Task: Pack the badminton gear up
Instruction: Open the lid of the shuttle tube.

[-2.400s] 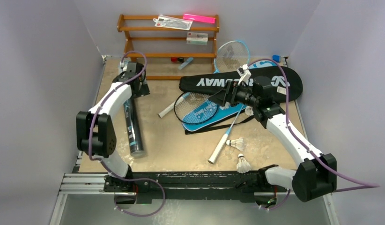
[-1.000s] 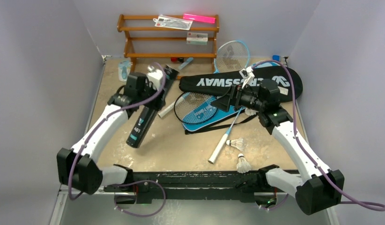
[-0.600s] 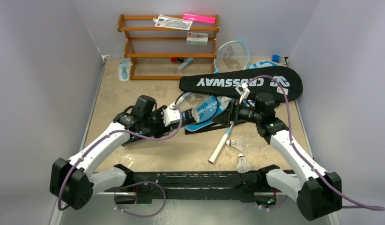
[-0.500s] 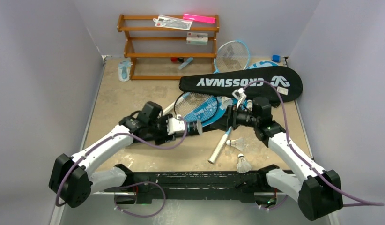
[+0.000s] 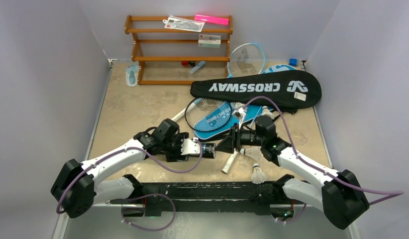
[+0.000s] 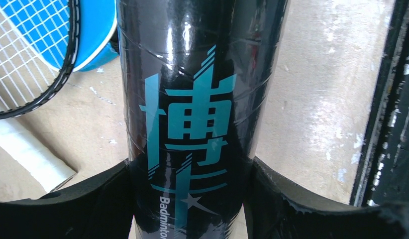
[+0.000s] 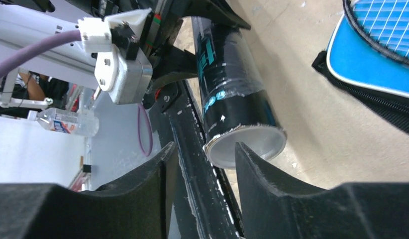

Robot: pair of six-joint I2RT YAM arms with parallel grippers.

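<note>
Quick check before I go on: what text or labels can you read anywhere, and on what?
"CROSSWAY": white letters on the long black racket cover, upside down in the top view.
"博": large teal character on the glossy black tube.
"Badminto…": small white print low on that tube, cut off by the frame edge.
Too small or blurred: the white tag on the black cover, the blue racket cover lettering, the clear packets on the wooden rack.
</note>
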